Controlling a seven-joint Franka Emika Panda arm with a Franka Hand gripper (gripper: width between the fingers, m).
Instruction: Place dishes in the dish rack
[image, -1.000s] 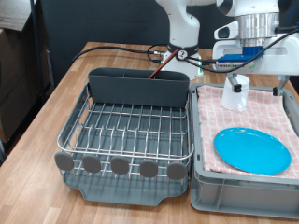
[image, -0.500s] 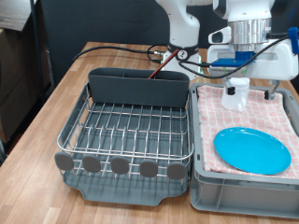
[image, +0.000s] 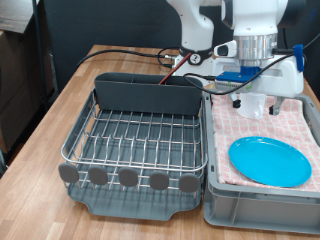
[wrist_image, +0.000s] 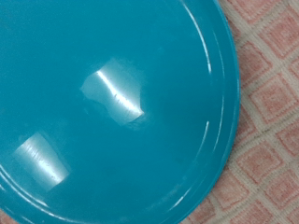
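Observation:
The light-blue plate (image: 270, 161) lies flat on the pink checked cloth (image: 236, 128) in the grey crate, and it fills the wrist view (wrist_image: 112, 103). The white mug (image: 258, 104) is at the crate's far end, behind my gripper (image: 256, 90) in the exterior view. The exterior view shows the open fingers in front of the mug, and no fingers show in the wrist view. The dish rack (image: 140, 138) stands at the exterior view's left with nothing on its wires. The wooden spoon stands in the rack's caddy.
The rack's tall dark caddy (image: 148, 95) is at its far side and round grey discs (image: 128, 178) line its near edge. The grey crate (image: 255, 210) sits tight against the rack. Black cables (image: 185, 60) lie behind the caddy on the wooden table (image: 55, 110).
The hand has shifted towards the exterior view's left and come lower in front of the mug. The mug and plate stay about where they were.

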